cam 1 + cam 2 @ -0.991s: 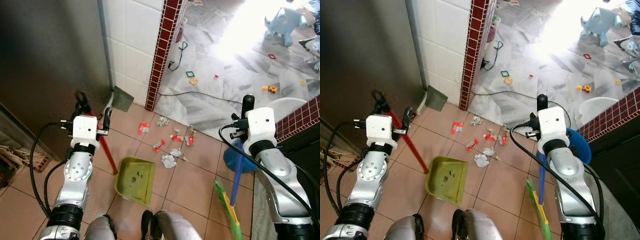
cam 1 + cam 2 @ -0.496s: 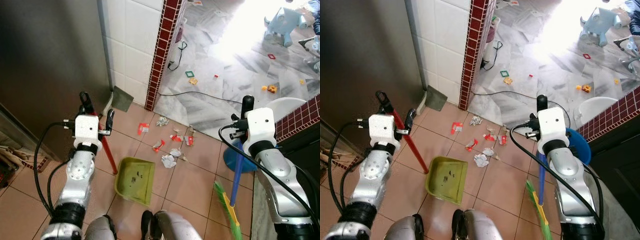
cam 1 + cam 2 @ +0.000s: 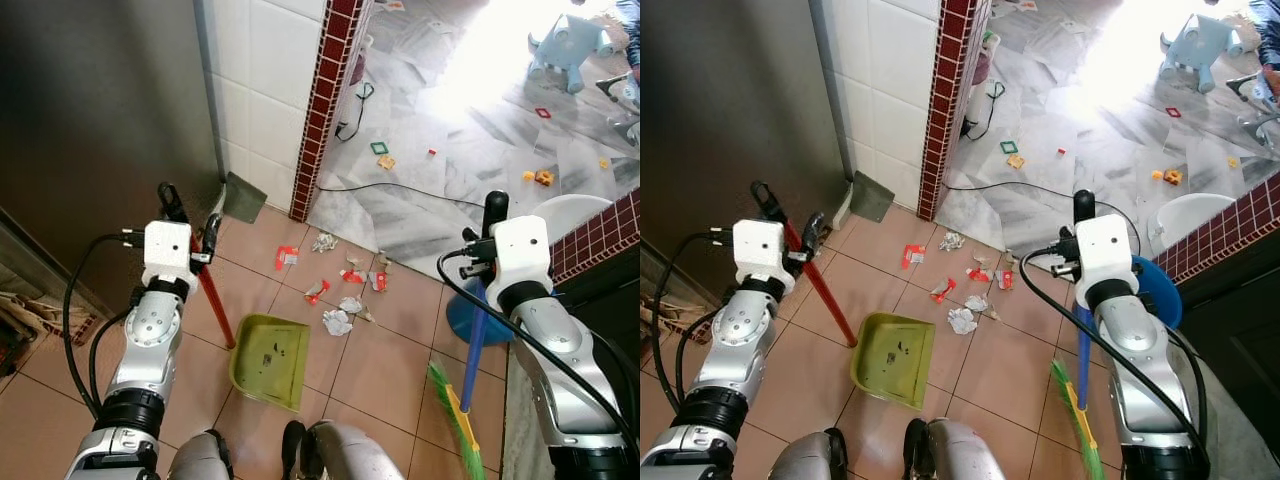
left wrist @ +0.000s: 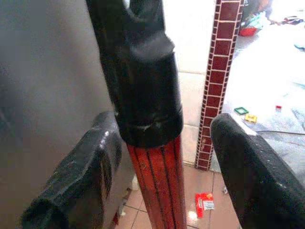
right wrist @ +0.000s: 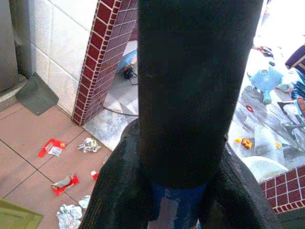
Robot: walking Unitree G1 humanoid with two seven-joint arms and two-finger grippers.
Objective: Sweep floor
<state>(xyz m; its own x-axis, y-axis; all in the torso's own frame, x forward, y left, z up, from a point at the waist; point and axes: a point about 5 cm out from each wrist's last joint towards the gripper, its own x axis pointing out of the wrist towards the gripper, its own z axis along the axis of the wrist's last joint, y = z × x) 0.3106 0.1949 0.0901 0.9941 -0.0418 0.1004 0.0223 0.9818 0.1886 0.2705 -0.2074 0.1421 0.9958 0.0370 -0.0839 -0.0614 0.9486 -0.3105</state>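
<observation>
Both my arms up on a handle each, litter on the tiles ahead.

My left claw [image 3: 190, 225] sits at the top of the red handle [image 3: 213, 300] that slants down to the green dustpan [image 3: 270, 361]. My right claw [image 3: 494, 212] is at the blue broom handle [image 3: 476, 337], green bristles [image 3: 455, 415] low by my right side. Red and silver wrappers [image 3: 340, 290] lie scattered just beyond the dustpan's mouth.

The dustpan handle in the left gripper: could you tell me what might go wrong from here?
The left gripper's fingers stand apart around the red dustpan handle, one clear of it, so the green dustpan could tilt or slip. The wrappers lie beyond its mouth; the broom, held by the right gripper, might scatter them toward the black cable.
</observation>
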